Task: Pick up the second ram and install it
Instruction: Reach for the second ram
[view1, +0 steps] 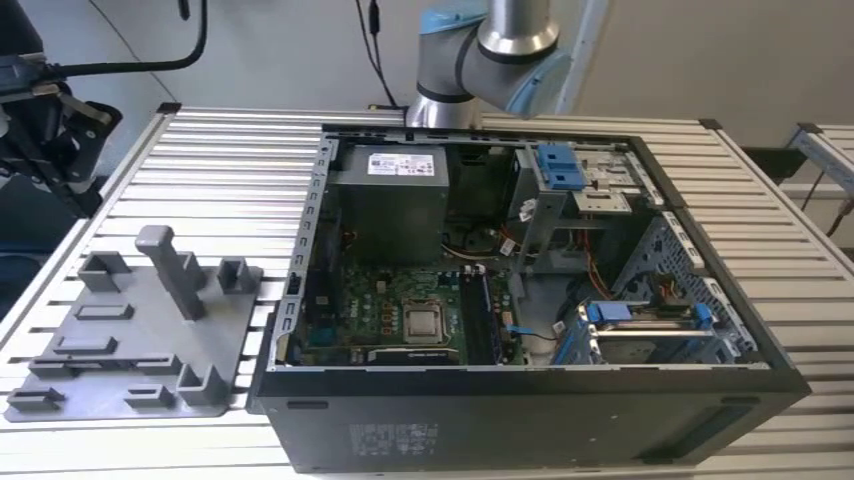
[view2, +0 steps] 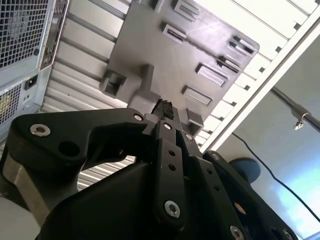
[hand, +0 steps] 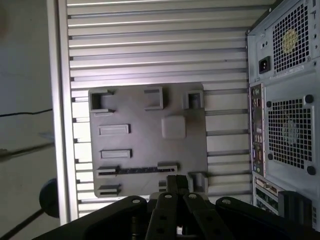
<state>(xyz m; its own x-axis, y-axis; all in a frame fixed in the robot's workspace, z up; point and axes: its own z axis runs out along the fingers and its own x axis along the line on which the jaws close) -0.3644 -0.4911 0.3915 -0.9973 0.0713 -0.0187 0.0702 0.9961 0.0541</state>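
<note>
One wide metal counter (view1: 227, 150) with long slats carries everything you are working with. On it, toward the exterior view's right, stands a big black computer case (view1: 534, 420). Its side is off, so you can look down at the green motherboard (view1: 387, 300) inside. In the first wrist view you see the back of this case, with its square-hole grilles and plugs.

Behind the case, the silver and blue robot arm (view1: 514, 30) rises up past the top of the exterior view.

Next to the case, on the exterior view's left, a flat grey tray (view1: 134, 320) lies on the counter. It has small holders and slots on it. A tall grey post (view1: 167, 270) stands up from the tray. In the first wrist view you look at this post (hand: 173, 126) from above, so it looks like a small square with round corners.

Your black end effector (hand: 176, 182) hangs over the tray. Its two fingers are pressed together and you can see nothing between them. In the second wrist view the end effector (view2: 164, 112) points down at the tray from above.

The second ram (hand: 137, 170) is in the tray. It stands on its thin edge, a dark line between two little grey holders. The fingertips are well above it. They do not touch the tray or the ram.
</note>
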